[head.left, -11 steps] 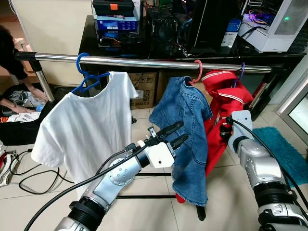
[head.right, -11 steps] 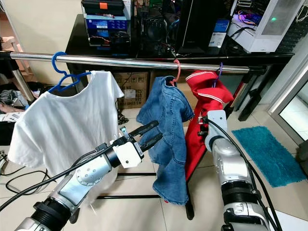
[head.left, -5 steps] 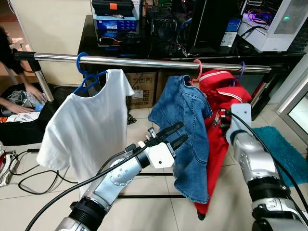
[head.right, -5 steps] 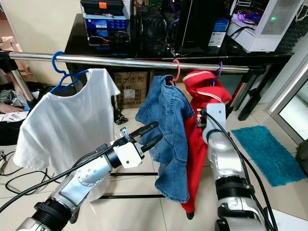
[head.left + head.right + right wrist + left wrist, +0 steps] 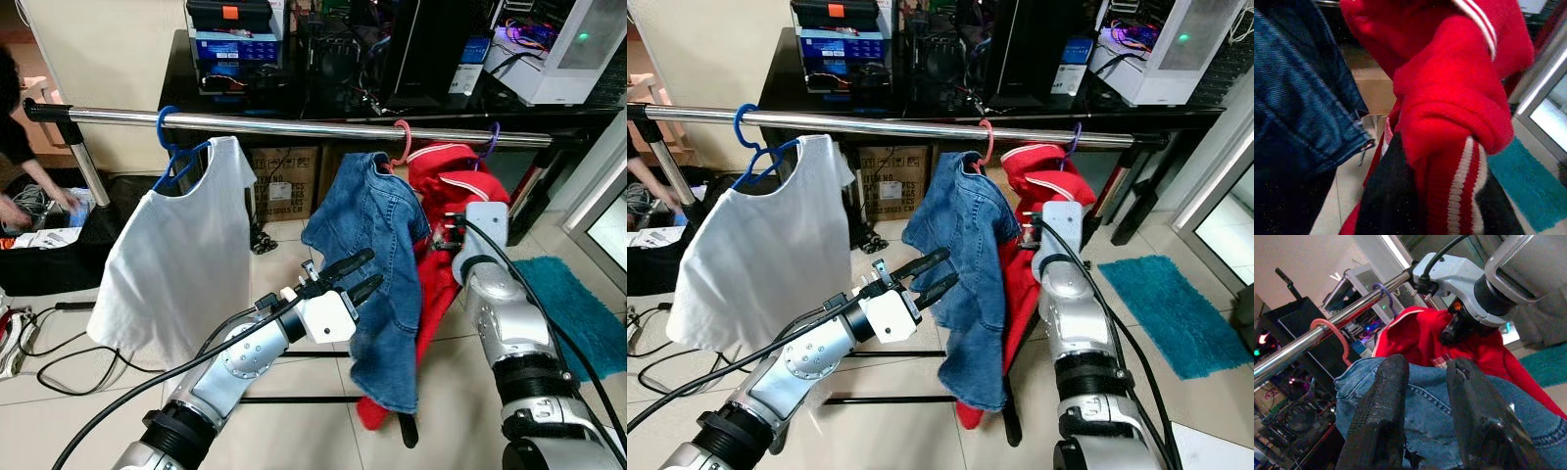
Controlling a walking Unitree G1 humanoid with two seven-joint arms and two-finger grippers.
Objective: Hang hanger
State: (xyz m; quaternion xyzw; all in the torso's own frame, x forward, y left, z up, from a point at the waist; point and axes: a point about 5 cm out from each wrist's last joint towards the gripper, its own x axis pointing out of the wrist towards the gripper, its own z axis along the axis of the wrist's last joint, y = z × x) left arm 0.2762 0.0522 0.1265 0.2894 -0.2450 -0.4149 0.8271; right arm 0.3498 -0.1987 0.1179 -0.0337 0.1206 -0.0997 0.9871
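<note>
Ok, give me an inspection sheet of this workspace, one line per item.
Surface: tiled floor.
Job's things: steel rail carries a white T-shirt on a blue hanger, a denim jacket on a pink hanger, and a red jacket on a purple hanger.
Clutter: cardboard boxes under the desk.
Hands: left hand open before the denim; right hand gripping the red jacket.
Cables: black cords on floor.
Surroundings: computers, teal mat, a person.

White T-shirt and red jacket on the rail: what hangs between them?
A blue denim jacket on a pink hanger hangs between the white T-shirt and the red jacket, as the left eye view shows.
</note>
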